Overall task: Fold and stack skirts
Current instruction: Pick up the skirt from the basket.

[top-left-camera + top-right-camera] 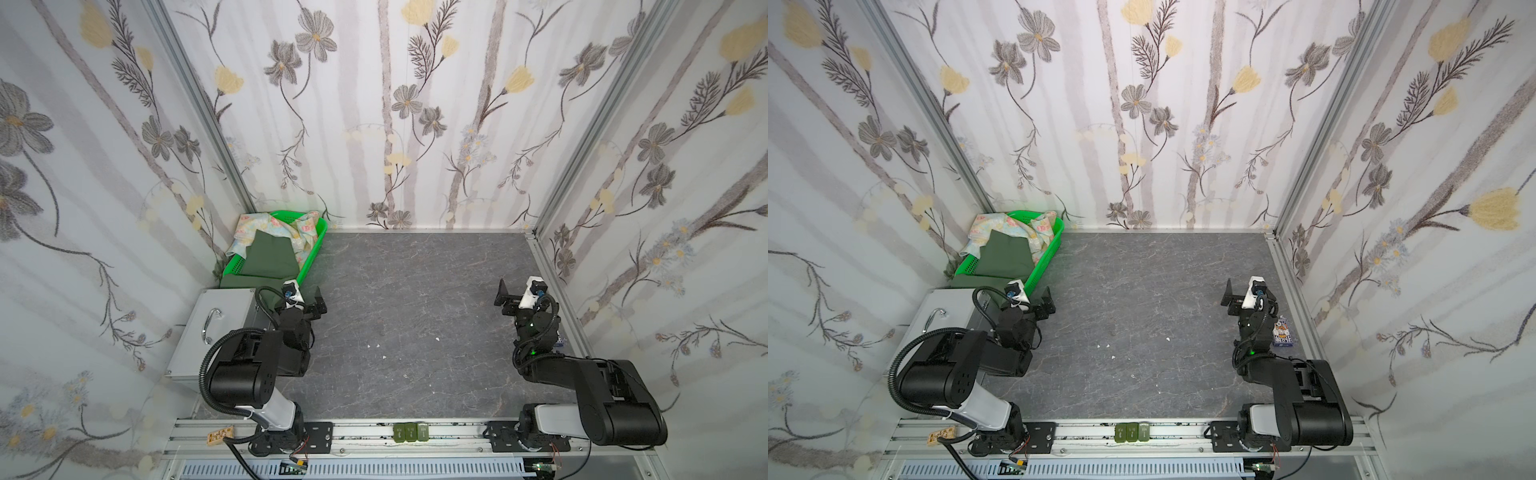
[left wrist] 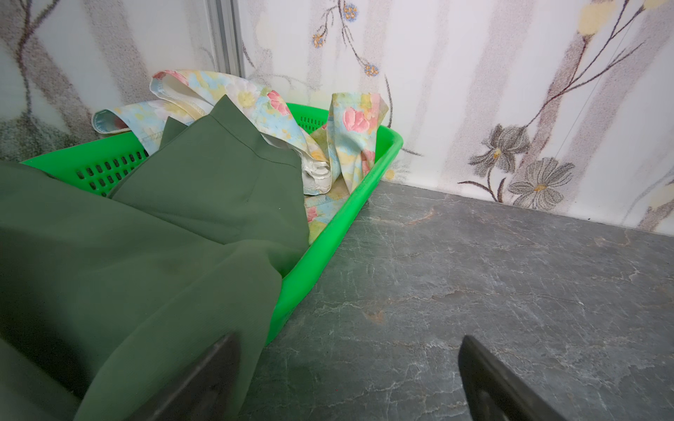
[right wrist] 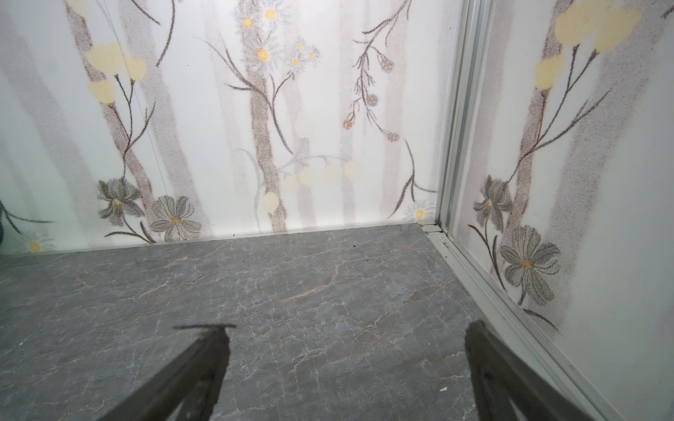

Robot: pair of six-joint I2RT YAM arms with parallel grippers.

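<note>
A dark green skirt (image 1: 270,257) (image 1: 1007,255) lies over a pale floral skirt (image 1: 257,228) (image 1: 1036,224) in the green mesh basket (image 1: 316,245) (image 1: 1054,243) at the back left corner. The green cloth (image 2: 146,255) spills over the basket's near end, with the floral one (image 2: 255,105) bunched behind it. My left gripper (image 1: 318,305) (image 1: 1047,305) (image 2: 346,339) is open just in front of the basket (image 2: 346,226). One of its fingers (image 2: 219,361) overlaps the green cloth's hanging edge. My right gripper (image 1: 505,297) (image 1: 1229,297) (image 3: 350,331) is open over bare table near the right wall, holding nothing.
A grey metal box with a handle (image 1: 212,328) (image 1: 942,316) stands beside the left arm, next to the basket. A small blue printed pack (image 1: 1282,332) lies by the right wall. Three green blocks (image 1: 411,432) sit on the front rail. Small white scraps (image 1: 376,345) dot the dark marbled table (image 1: 415,291).
</note>
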